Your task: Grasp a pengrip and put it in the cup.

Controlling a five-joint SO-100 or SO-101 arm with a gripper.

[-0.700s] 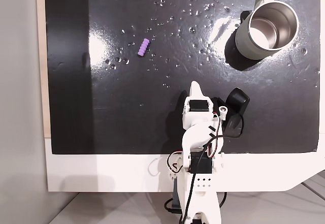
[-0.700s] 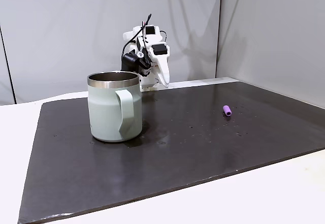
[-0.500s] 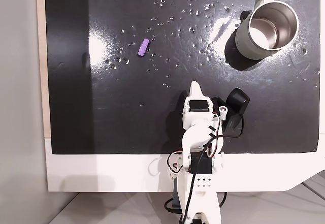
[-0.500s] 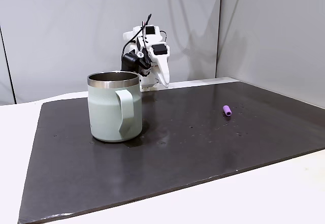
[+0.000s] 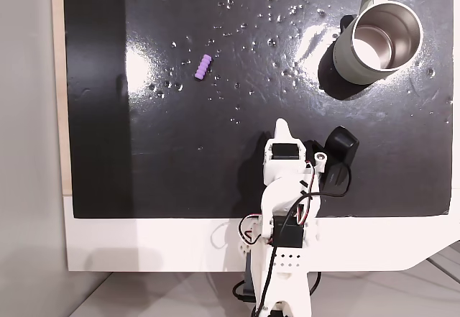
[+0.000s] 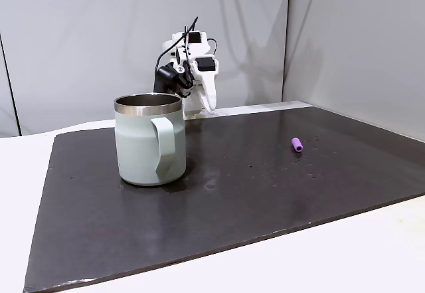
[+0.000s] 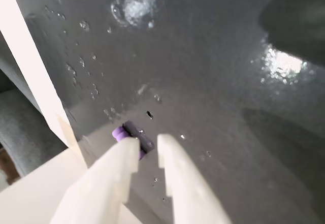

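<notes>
Wrist view puts the pengrip (image 7: 127,135) on the black mat (image 7: 203,82), peeking past the left fingertip (image 7: 127,150) — gripper (image 7: 148,150) only slightly apart, empty. Since the earlier frame the arm has swung a little toward the cup (image 5: 377,44).

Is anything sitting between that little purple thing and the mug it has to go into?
Nothing visible does. In a fixed view from above, only bare dark mat with small specks lies between the pengrip and the cup.

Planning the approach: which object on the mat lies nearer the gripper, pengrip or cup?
In the top-down fixed view, the gripper sits about equally far from the purple pengrip and the handled cup; neither is clearly nearer.
</notes>
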